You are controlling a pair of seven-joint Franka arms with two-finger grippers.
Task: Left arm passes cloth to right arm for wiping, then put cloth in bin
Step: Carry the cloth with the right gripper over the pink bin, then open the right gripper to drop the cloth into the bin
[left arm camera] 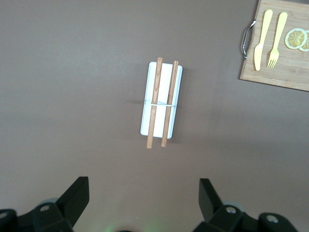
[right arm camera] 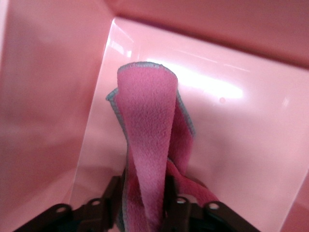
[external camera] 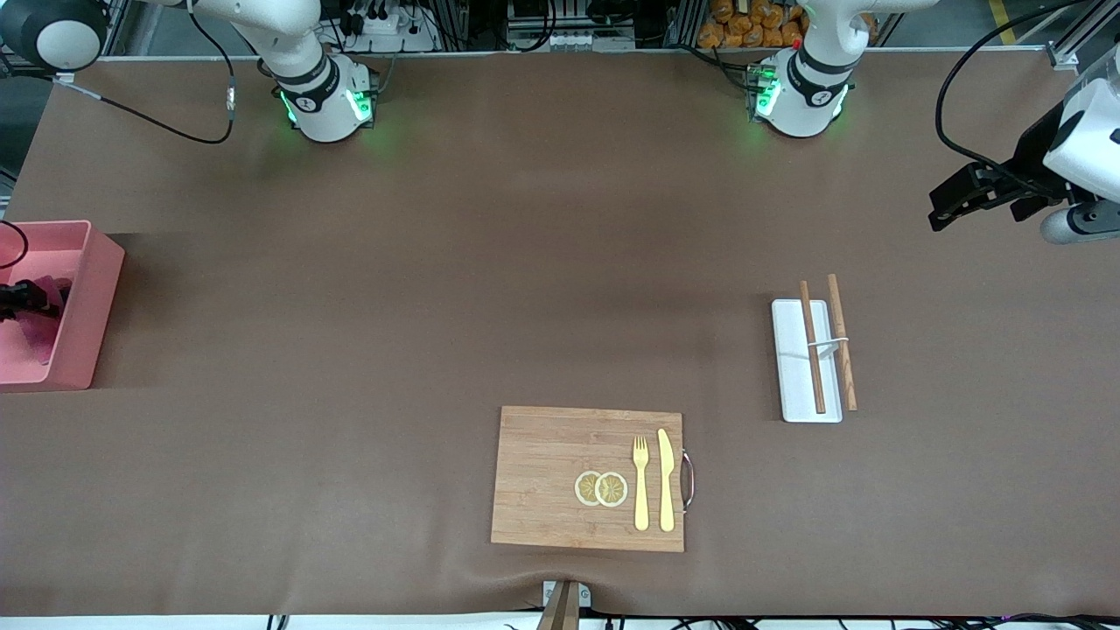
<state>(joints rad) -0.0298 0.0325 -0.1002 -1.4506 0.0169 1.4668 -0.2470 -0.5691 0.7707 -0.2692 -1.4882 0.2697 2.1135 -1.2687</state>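
Note:
The pink bin [external camera: 83, 297] stands at the right arm's end of the table. My right gripper [external camera: 19, 297] is down inside it, opening around the crimson-magenta cloth [external camera: 48, 325]. In the right wrist view the cloth [right arm camera: 147, 140] hangs folded between my right gripper's [right arm camera: 145, 205] fingers, just over the bin's floor [right arm camera: 241, 125], with its grey edge showing. My left gripper [external camera: 945, 210] is open and empty, held in the air over the table at the left arm's end. In the left wrist view my left gripper [left arm camera: 143, 198] has its fingers spread wide above bare table.
A flat white tray [external camera: 792, 385] bears two wooden chopsticks [external camera: 814, 350]; it also shows in the left wrist view [left arm camera: 145, 123]. A wooden board [external camera: 542, 477] with a yellow fork, a knife and lemon slices lies near the table's front edge.

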